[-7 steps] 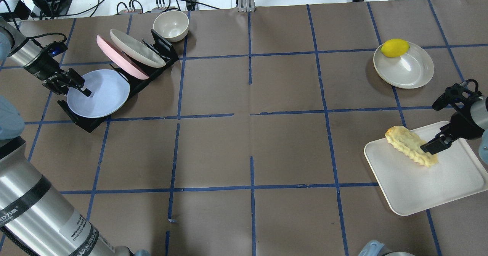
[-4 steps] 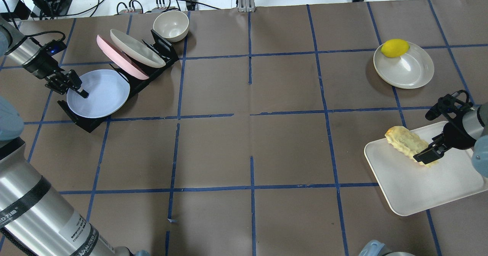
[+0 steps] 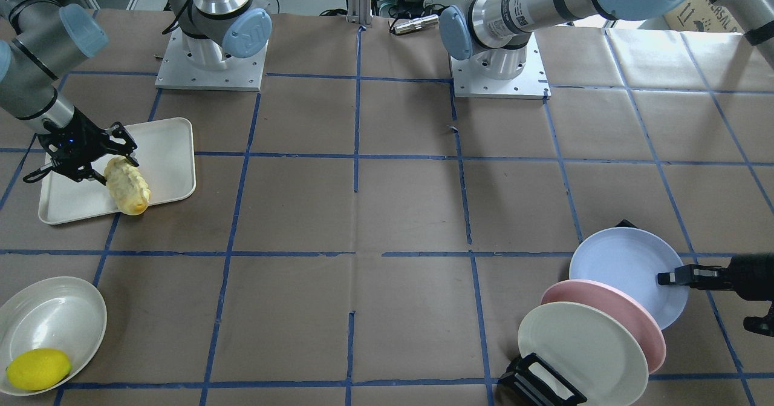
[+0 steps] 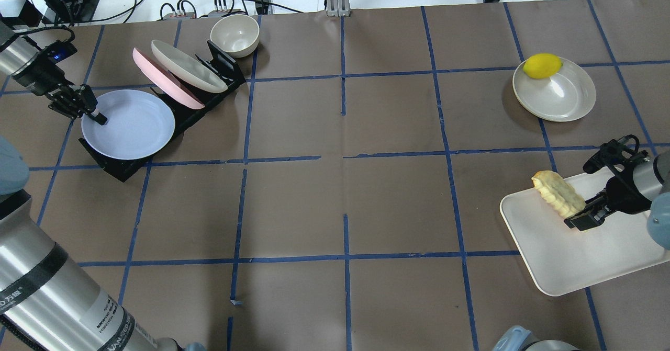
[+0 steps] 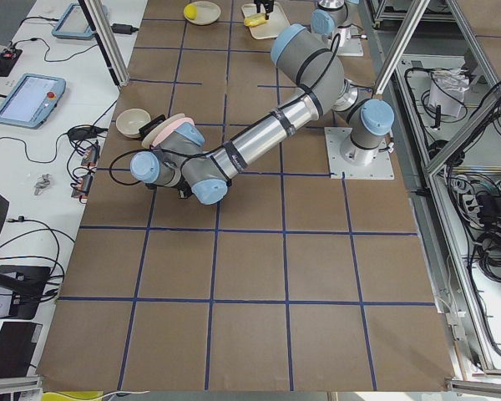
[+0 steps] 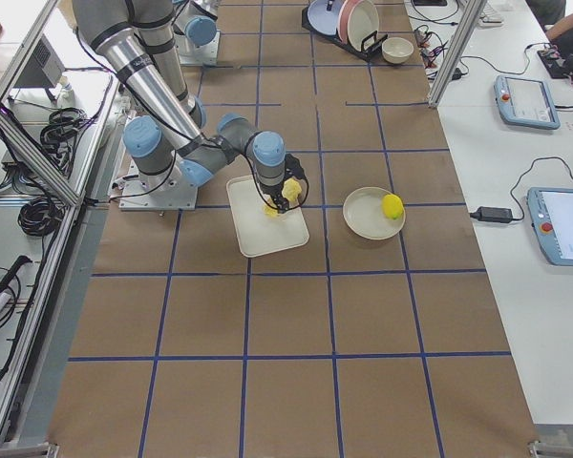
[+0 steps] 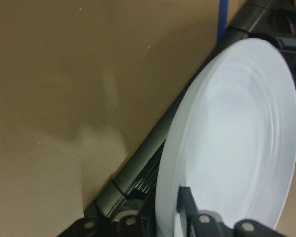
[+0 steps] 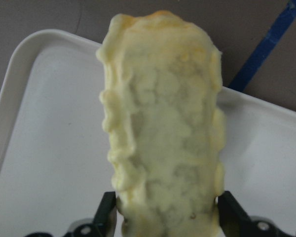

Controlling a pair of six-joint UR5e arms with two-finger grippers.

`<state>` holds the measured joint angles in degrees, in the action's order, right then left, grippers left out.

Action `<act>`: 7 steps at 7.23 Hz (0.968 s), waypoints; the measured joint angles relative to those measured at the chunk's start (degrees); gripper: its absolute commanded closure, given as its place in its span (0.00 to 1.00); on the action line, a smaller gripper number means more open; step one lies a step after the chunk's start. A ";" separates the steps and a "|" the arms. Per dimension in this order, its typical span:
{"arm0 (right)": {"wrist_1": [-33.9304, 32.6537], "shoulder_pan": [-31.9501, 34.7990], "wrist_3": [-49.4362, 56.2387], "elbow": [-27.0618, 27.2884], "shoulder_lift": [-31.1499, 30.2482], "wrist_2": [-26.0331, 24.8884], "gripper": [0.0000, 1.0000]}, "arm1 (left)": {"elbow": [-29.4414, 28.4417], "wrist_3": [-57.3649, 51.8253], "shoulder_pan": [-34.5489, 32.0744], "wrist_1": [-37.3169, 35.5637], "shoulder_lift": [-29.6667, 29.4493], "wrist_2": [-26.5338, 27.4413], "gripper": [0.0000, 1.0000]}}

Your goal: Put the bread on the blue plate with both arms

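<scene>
The blue plate point(image 4: 131, 124) leans at the near end of a black rack point(image 4: 201, 108). My left gripper point(image 4: 93, 115) is shut on its left rim; in the left wrist view one finger point(image 7: 186, 200) lies on the plate's face point(image 7: 237, 138). The plate also shows in the front view point(image 3: 620, 267), with the left gripper point(image 3: 668, 278) at its rim. The bread point(image 4: 557, 193) is over the far left corner of a white tray point(image 4: 576, 259). My right gripper point(image 4: 576, 219) is closing on the bread's near end. In the right wrist view the bread point(image 8: 163, 123) fills the space between the fingers point(image 8: 107, 210).
A pink plate point(image 4: 159, 76) and an off-white plate point(image 4: 188, 66) stand in the rack behind the blue one, with a bowl point(image 4: 234, 34) beyond. A lemon point(image 4: 542, 65) lies in an off-white plate point(image 4: 568, 97) far right. Blue tape lines cross the brown table.
My left gripper has moved up, drawing the blue plate with it. My right gripper has moved toward the bread's near end; the bread has shifted and its far end stands higher.
</scene>
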<state>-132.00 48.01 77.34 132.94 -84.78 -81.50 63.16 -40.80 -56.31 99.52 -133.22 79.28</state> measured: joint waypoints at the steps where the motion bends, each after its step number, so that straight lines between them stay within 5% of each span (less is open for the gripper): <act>1: -0.67 0.07 -2.09 -0.28 0.70 -0.44 0.70 | -0.63 -0.06 0.23 1.02 0.22 0.07 0.93; 3: 2.45 2.43 -10.76 -2.16 -1.99 -4.28 0.70 | -0.93 -0.26 0.51 2.61 1.78 0.21 0.93; 7: 22.10 10.41 -23.10 -10.16 -11.35 -6.47 0.68 | 0.42 -1.22 1.52 6.67 6.57 1.57 0.93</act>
<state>-109.90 58.42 54.24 122.79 -96.13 -87.97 63.58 -42.02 -54.79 106.19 -126.65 80.85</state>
